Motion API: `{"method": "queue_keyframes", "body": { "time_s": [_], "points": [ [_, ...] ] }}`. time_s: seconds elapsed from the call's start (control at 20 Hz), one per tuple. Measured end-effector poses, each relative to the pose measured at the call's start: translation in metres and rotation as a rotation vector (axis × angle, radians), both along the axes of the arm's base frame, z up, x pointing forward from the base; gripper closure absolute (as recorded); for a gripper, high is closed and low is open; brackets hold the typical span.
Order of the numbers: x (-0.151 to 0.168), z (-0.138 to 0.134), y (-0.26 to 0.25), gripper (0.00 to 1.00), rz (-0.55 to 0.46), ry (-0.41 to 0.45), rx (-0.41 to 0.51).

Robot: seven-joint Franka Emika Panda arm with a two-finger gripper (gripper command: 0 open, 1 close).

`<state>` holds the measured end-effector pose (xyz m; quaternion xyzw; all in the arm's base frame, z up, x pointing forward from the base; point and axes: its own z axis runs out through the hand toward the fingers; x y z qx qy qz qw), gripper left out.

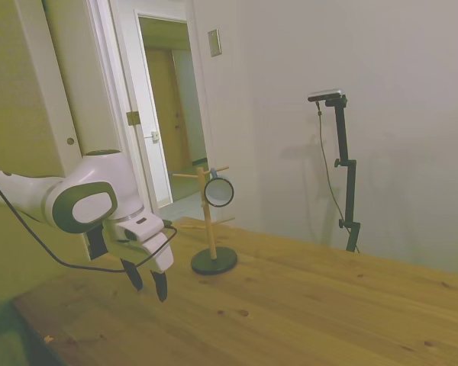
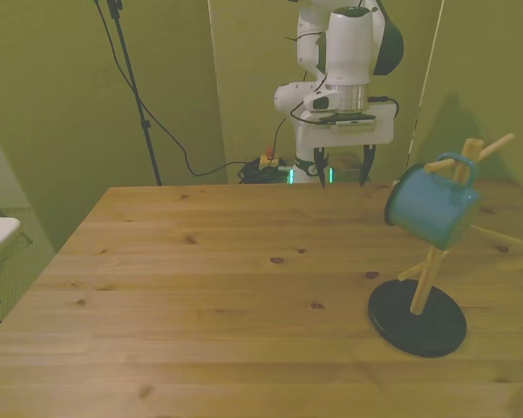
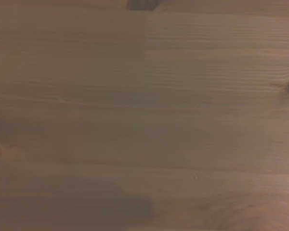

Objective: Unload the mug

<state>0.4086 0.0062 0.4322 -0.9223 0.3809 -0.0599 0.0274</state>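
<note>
Nothing is unloaded yet. The white two-finger claw (image 2: 341,171) hangs spread apart and empty above the pale wooden plank table (image 2: 200,287). Off to the front view's right of the claw, well apart, the small green enamel mug (image 2: 431,209) hangs by its handle on a wooden peg tree with a black round base (image 2: 417,319); reaching, gripping and lifting all remain.

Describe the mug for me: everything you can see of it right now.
The mug is small and teal-green, enamel-looking, with a dark rim, pale interior and a small loop handle. It hangs by that handle from an upper peg of the wooden mug tree, tilted so its mouth faces sideways and its base points toward the front view's lower right. Only the peg touches it. The gripper hangs apart from it, fingers open, holding nothing.
</note>
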Motion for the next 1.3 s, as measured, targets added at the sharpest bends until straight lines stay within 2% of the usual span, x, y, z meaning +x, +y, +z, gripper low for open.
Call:
{"method": "queue_keyframes", "body": {
  "time_s": [0.1,0.4,0.65,0.95,1.05,1.3],
  "points": [
    [0.001,-0.002,-0.002,0.0,-0.003,-0.002,0.0],
    [0.035,0.028,-0.016,0.0,-0.03,-0.182,0.001],
    [0.071,0.077,-0.037,0.0,-0.053,-0.275,0.008],
    [0.116,0.149,-0.044,0.0,-0.006,-0.357,0.013],
    [0.117,0.149,-0.047,0.0,0.007,-0.363,0.012],
    [0.125,0.15,-0.082,0.0,0.064,-0.449,0.081]
  ]
}}
